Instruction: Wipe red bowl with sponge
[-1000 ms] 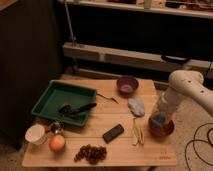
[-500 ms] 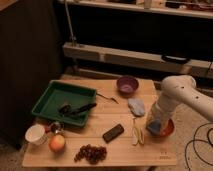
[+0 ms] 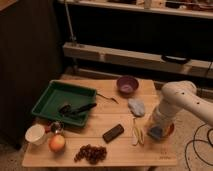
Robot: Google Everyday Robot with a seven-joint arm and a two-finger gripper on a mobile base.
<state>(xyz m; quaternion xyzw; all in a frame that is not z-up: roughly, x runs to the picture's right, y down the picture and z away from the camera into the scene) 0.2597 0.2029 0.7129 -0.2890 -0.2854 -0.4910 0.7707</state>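
Red shows only as a thin rim: the red bowl (image 3: 169, 131) sits at the table's right edge, mostly hidden under the gripper (image 3: 156, 131), which has stayed above it over the last second, moving mostly level. A bluish patch beneath the arm's end may be the sponge (image 3: 154, 133), though that is not certain, and whether the tool is wide, narrow or clamped on anything cannot be told. Judging from this, the wiping contact is about to start; the bowl itself looks to have stayed put.

Just left of the gripper lies a pale banana peel or similar yellowish strip (image 3: 135, 131), close enough to be swept by a broad stroke. Further left is a dark rectangular block (image 3: 113, 133), and beyond it grapes (image 3: 90, 153). Up and left of the tool rests a crumpled pale cloth (image 3: 136, 106), with a purple bowl (image 3: 127, 85) behind that. Well away to the left stand a green tray (image 3: 46, 98) holding dark utensils, a white cup (image 3: 35, 134) and an apple (image 3: 57, 143). Only the bluish patch shows between tool and bowl.
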